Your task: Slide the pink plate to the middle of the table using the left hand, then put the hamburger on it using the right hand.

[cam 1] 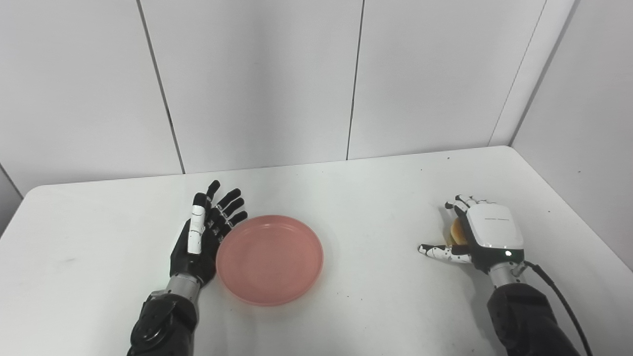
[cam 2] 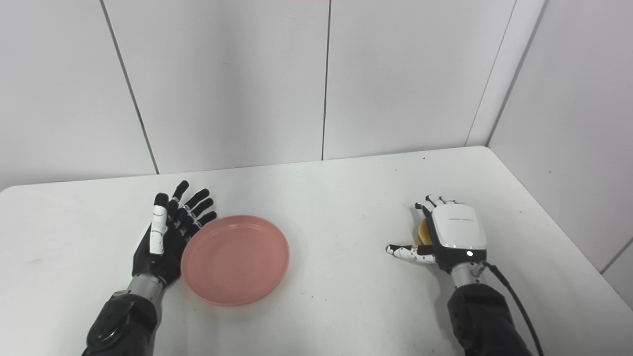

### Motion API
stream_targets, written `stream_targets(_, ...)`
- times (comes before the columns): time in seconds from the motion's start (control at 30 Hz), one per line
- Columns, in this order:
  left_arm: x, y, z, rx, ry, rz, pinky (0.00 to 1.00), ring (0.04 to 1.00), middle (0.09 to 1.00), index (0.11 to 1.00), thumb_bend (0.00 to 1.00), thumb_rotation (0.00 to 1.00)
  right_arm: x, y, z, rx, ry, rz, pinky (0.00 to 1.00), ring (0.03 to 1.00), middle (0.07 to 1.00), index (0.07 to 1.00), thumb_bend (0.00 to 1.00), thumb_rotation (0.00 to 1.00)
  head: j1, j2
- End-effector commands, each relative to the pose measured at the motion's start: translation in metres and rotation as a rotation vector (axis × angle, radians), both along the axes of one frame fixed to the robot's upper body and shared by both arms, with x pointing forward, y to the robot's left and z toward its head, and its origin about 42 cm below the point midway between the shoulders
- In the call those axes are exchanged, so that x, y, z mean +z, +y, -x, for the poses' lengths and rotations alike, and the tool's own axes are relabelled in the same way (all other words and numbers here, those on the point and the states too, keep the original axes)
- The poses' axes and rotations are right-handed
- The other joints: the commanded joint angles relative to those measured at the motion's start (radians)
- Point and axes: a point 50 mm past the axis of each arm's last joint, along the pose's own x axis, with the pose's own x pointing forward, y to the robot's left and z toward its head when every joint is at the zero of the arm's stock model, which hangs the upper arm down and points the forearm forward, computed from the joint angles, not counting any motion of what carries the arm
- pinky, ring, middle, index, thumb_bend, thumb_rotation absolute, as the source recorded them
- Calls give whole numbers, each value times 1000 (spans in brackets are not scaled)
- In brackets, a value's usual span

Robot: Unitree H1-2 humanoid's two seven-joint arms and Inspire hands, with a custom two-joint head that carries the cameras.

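1. We find the pink plate flat on the white bench, left of centre, near side.
2. The left hand lies against the plate's left rim, palm toward it, fingers spread and holding nothing.
3. The right hand is at the right, back upward, over the hamburger, of which only a sliver shows.
4. We cannot tell whether its fingers grip the hamburger; the thumb points left.
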Motion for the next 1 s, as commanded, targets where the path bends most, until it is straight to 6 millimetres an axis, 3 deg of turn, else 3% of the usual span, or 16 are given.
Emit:
stream_targets(0.0, 2, 0, 0, -14, -7, -2, 804, 854, 843, 976, 888, 843, 15, -14, -6, -30, -53, 14, 818, 840, 833, 738, 732, 678, 1, 2)
stream_targets(0.1, 2, 1, -1, -15, -6, -6, 805, 853, 847, 980, 885, 849, 6, -22, -9, -15, -93, -13, 695, 756, 763, 710, 741, 672, 2, 3)
stream_targets(0.17, 2, 1, -1, -14, -6, -8, 800, 849, 843, 976, 883, 848, -1, -29, -12, -2, -123, -36, 538, 617, 659, 675, 747, 686, 2, 4)
stream_targets(0.27, 3, 2, -1, -16, -6, -7, 802, 841, 834, 972, 881, 845, -9, -34, -15, 15, -154, -90, 419, 479, 554, 616, 749, 760, 2, 3)
stream_targets(0.3, 3, 2, 0, -17, -5, -6, 811, 845, 841, 976, 883, 845, -9, -34, -15, 26, -166, -107, 281, 331, 403, 456, 710, 686, 2, 3)
stream_targets(0.37, 3, 1, 0, -18, -4, -2, 815, 842, 840, 976, 884, 836, -9, -34, -15, 42, -175, -124, 189, 235, 297, 329, 669, 624, 2, 3)
stream_targets(0.53, 4, 1, 0, -19, -5, -6, 812, 835, 844, 977, 878, 841, -8, -34, -14, 60, -172, -161, 157, 202, 265, 302, 624, 518, 4, 7)
stream_targets(0.63, 5, 1, 0, -20, -5, -8, 807, 834, 837, 974, 880, 842, -6, -34, -15, 66, -181, -167, 157, 201, 263, 294, 650, 480, 1, 8)
stream_targets(0.97, 4, -1, -1, -26, -2, -4, 810, 833, 836, 968, 877, 840, 25, -13, -22, 150, -272, -140, 142, 188, 253, 286, 685, 482, 7, 6)
